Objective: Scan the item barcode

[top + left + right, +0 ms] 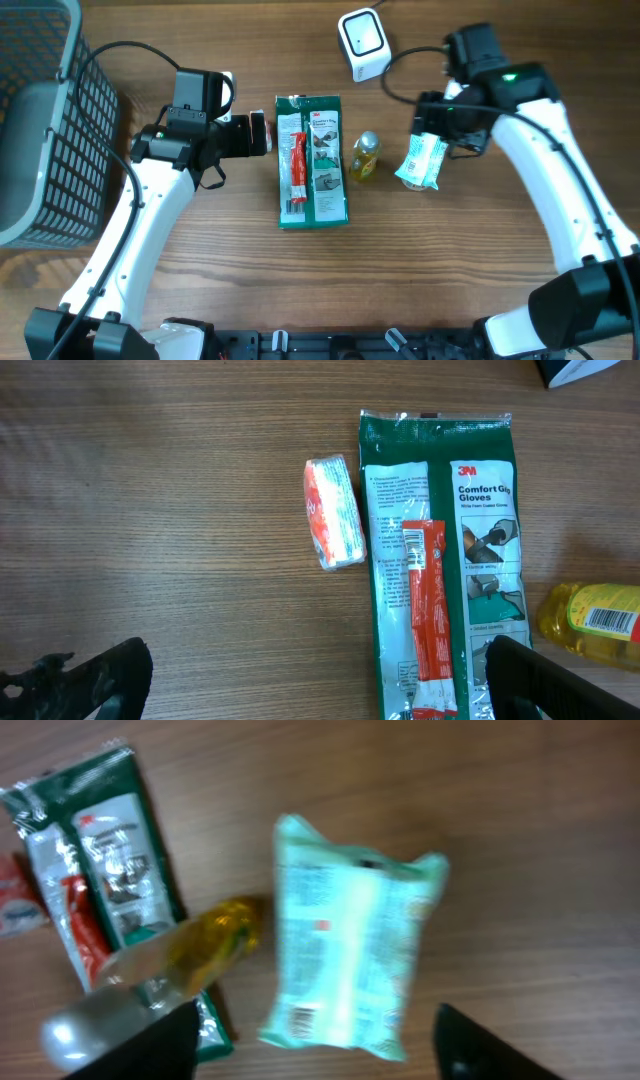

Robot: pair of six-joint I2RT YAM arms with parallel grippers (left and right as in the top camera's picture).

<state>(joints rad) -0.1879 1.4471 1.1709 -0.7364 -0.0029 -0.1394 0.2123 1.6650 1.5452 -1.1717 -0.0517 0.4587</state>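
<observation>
A grey mesh basket [92, 120] fills the left edge of the bench [420, 260], with a strip of bare wood between it and the left arm. The left tool [320, 685] hangs released, its fingers spread wide with nothing between them. It sits over open wood just left of a small orange-and-white packet [335, 512]. The packet lies just beside the long left edge of a green glove pack [322, 190], not touching it. The pack lies flat near the middle of the bench, long edges running from far side to near side. A red strip packet [297, 165] rests on its left half.

Right of the pack, a small yellow bottle [365, 157] stands close to the pack's right edge. A narrow gap of wood separates it from the teal-and-white pouch [424, 162], the item under the right arm. A white scanner [362, 42] sits at the far edge, well apart from the pouch, with clear wood between them.

The right tool [318, 1052] hovers over the pouch with one finger on either side. The fingers are unclenched, and a gap shows at both long edges of the pouch. The pouch rests on top of a small round item. A small printed block near its lower corner is too blurred to read. The near edge of the bench carries a black rail.
</observation>
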